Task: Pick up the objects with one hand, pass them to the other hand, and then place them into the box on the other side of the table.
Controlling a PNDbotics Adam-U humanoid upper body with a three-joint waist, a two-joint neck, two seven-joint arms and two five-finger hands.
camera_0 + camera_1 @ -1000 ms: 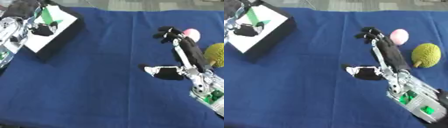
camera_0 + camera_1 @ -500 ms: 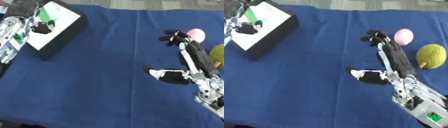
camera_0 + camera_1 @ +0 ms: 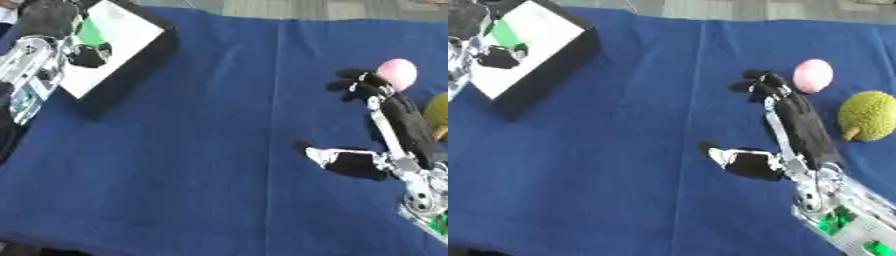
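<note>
— What's over on the left side?

— The robot's left hand (image 3: 54, 20), black with silver joints, is up at the far left corner over the black-walled box with a white floor (image 3: 122, 37). I cannot tell how its fingers stand; they blur into the box. There is a green object (image 3: 506, 34) lying on the white floor inside the box, right by that hand.

— And the middle of the table?

— Just the dark blue cloth covering the table (image 3: 210, 150), with a crease running from front to back.

— Then the right?

— The right hand (image 3: 794, 120) lies stretched out over the cloth, palm down, fingers half curled, thumb stuck out wide towards the left. It holds nothing. Its knuckles are just beside the smooth pink egg-shaped object (image 3: 813, 75), a touch to its left; whether they touch it I cannot make out.

— Anything further right?

— A bumpy yellow-green round fruit (image 3: 870, 115) sits on the cloth near the right edge, close alongside the back of the hand, nearer than the pink one.
</note>
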